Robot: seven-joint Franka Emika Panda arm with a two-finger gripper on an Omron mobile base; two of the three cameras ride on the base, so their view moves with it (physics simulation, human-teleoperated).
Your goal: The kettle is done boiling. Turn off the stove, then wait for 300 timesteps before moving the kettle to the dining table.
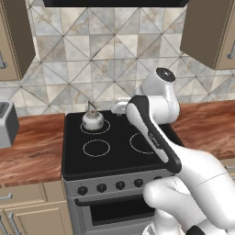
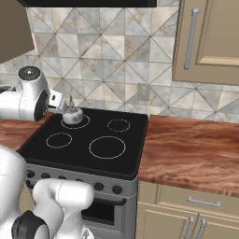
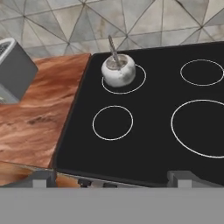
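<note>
One kettle point(image 3: 118, 70) sits on the back-left burner ring of the stove point(image 3: 153, 131), upper middle of my hand view, its wire handle upright. In the left base view it stands left of centre, just left of my arm. My claw point(image 3: 111, 178) hangs open and empty above the stove's front edge. A toaster point(image 3: 13, 70) rests on the wood counter point(image 3: 39, 113) at the left.

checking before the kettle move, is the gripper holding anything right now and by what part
Nothing is held. The gripper is open, its fingers apart over the stove's front edge. The kettle sits untouched on the back left burner.
</note>
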